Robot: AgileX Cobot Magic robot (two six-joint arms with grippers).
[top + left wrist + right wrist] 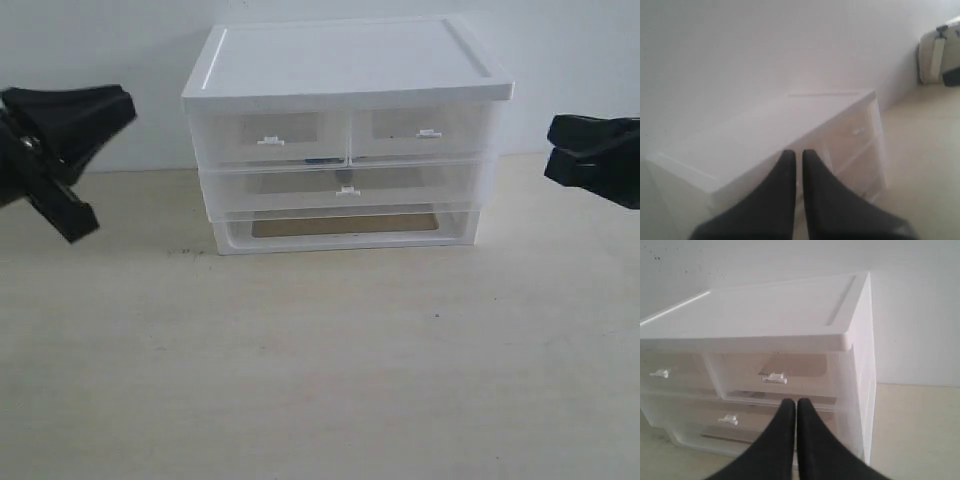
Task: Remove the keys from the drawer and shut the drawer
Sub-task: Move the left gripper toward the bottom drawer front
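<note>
Plain white wall [100,40], pale table [320,380], and one little plastic chest of drawers [340,60] in the middle, that's the whole scene.

My worries, honestly: the left hand [796,156] and the right hand [794,404] both hang in the air off to either side of the chest, touching nothing, and the wide drawer [280,190] looks fully pushed in. Its only handle is a tiny tab [347,190]. Fingertips could easily slip off it, or catch the tab of one of the two small drawers [280,128] right above instead.

The chest looks light and nothing braces it, so I reckon a pull might drag the whole thing across the table rather than slide the drawer out.

The keys I can't really make out. A dark bluish speck [321,160] shows through the front near the drawer's top edge, which may be them, so presumably they're inside.

As for the hands: both have their fingers pressed together, tips meeting, holding nothing. They'd need to spread before gripping anything.
</note>
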